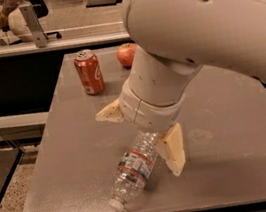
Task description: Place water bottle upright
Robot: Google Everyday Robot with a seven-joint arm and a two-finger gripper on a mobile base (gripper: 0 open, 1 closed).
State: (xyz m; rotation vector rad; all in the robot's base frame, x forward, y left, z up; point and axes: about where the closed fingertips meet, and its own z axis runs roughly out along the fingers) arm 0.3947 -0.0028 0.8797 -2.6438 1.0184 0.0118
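1. Check the gripper: its fingers are spread wide, one on each side of the water bottle.
2. The water bottle lies on its side on the table, cap toward the front edge; its contents cannot be told.
3. You see the soda can upright at the rear, with the apple near it, both well apart from the bottle.

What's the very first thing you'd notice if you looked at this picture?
The big white robot arm fills the upper right. Its gripper hangs open right over the water bottle, which lies on its side near the front edge of the grey table. At the back of the table stand an orange-red soda can and, to its right, a red apple.
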